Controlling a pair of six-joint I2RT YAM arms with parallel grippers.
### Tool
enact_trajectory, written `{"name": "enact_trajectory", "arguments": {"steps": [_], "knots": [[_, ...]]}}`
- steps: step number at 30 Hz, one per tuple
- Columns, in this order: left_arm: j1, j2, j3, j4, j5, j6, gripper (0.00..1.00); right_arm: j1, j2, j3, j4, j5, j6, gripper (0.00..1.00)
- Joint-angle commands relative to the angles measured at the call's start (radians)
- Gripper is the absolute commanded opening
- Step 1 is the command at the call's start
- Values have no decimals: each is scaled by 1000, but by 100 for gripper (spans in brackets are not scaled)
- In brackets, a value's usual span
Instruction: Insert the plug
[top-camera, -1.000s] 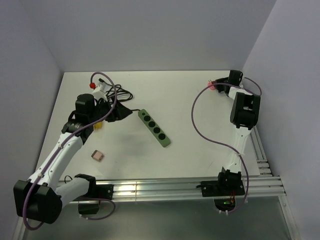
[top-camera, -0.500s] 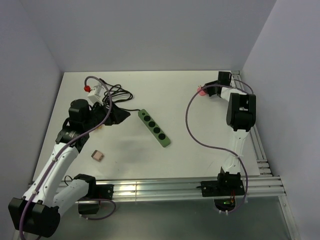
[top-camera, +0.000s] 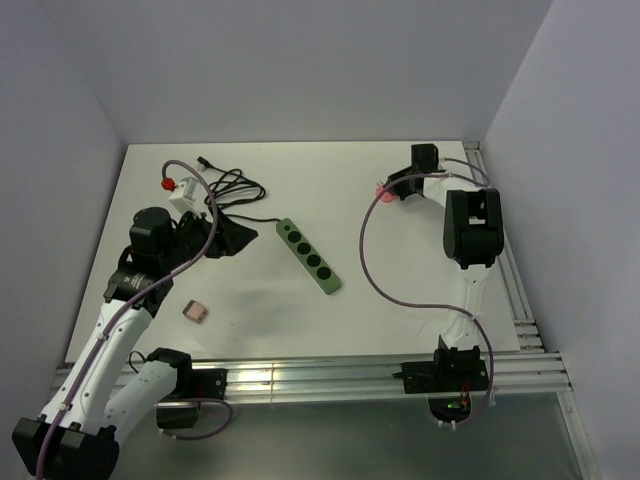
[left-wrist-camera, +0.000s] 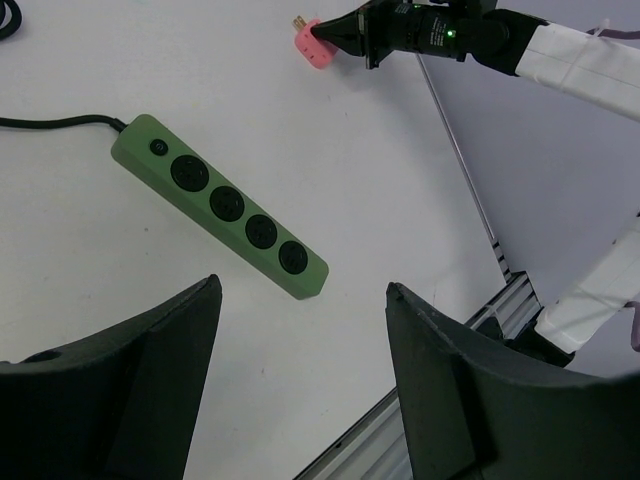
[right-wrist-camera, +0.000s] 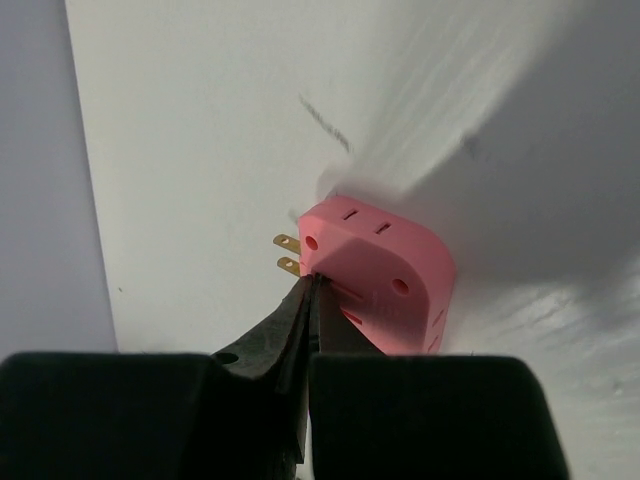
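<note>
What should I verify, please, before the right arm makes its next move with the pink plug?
1. Grip on the pink plug: not ok; the right gripper is shut, tips only touching its edge.
2. Direction of prongs: not ok; sideways along the table, not down.
3. Plug over the green power strip: not ok; far apart.
4. All four sockets free: ok.
5. The left gripper open, empty: ok.
6. The strip's switch on: cannot tell.
</note>
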Motion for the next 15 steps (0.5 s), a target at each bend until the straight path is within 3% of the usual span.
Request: {"name": "enact_trajectory", "arguments": {"steps": [1, 15], "knots": [[-3, -29, -5, -1, 8, -14, 72, 47, -24, -40, -138, 42, -66, 0], [-3, -66, -28, -15, -25, -34, 73, 146, -35, 49, -314, 135, -155, 0]]}}
